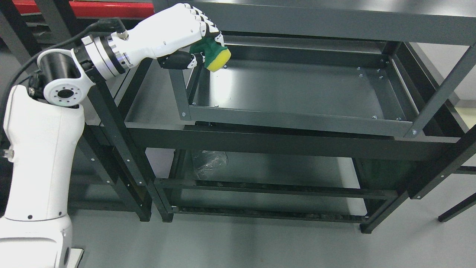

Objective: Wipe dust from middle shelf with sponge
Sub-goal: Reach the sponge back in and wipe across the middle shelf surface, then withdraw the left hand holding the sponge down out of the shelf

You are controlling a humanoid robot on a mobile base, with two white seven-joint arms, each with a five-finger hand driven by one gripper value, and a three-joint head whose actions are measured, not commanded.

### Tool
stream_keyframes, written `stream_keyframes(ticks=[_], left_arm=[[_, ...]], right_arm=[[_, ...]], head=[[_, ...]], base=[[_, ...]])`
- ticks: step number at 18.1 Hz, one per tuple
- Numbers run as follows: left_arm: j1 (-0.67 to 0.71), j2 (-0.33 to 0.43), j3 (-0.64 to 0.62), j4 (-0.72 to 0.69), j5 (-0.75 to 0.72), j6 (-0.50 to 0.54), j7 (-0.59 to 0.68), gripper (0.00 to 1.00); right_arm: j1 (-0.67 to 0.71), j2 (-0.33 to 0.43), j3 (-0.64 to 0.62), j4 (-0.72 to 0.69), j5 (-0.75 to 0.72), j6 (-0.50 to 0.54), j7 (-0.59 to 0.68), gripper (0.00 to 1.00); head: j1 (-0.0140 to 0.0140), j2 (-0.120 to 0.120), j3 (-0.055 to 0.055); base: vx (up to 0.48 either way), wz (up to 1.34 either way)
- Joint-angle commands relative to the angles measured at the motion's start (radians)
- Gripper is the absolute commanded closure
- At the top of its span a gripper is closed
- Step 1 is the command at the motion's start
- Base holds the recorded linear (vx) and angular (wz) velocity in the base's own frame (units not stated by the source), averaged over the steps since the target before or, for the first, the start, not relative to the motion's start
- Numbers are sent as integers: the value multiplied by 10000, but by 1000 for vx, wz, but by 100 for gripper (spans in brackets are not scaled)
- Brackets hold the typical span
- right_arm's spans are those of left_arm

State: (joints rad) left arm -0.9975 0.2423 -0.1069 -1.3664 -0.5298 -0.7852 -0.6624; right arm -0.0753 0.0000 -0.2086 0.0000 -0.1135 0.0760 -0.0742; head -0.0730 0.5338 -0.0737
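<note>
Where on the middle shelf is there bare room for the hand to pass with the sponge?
Nearly the whole middle shelf is bare, from its front lip back to the rear wall and out to the right end. It is tight only at the back left corner, where the left hand holds the sponge beside the post.

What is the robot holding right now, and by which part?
The left hand grips the sponge by its green upper part; the yellow face is free.

A crumpled clear plastic bag (209,162) lies on the bottom shelf (282,169).
</note>
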Motion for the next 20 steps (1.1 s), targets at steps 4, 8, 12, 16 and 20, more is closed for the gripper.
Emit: stream_keyframes(ticks=[4,8,12,16,20], left_arm=[[2058,-2249,-1796,529,2168,-2,3038,100],[3664,-2249,-3466,2265,4752,1159,6235,99],[6013,-2249,-3306,1840,5421,1563,6958,99],[7502,-2249,-1128,63,5421,1669,7467,99],[7766,-2249,528,-1670,5421,4466,7697,100]], right_arm=[[1,-175,0,-175,0,7,6,0],[1,-175,0,-175,0,7,6,0],[1,-175,0,-175,0,7,6,0],[1,-175,0,-175,0,7,6,0],[1,-175,0,-175,0,7,6,0]], head=[[0,0,0],[0,0,0],[0,0,0],[0,0,0],[0,0,0]], base=[[0,0],[0,0],[0,0],[0,0],[0,0]])
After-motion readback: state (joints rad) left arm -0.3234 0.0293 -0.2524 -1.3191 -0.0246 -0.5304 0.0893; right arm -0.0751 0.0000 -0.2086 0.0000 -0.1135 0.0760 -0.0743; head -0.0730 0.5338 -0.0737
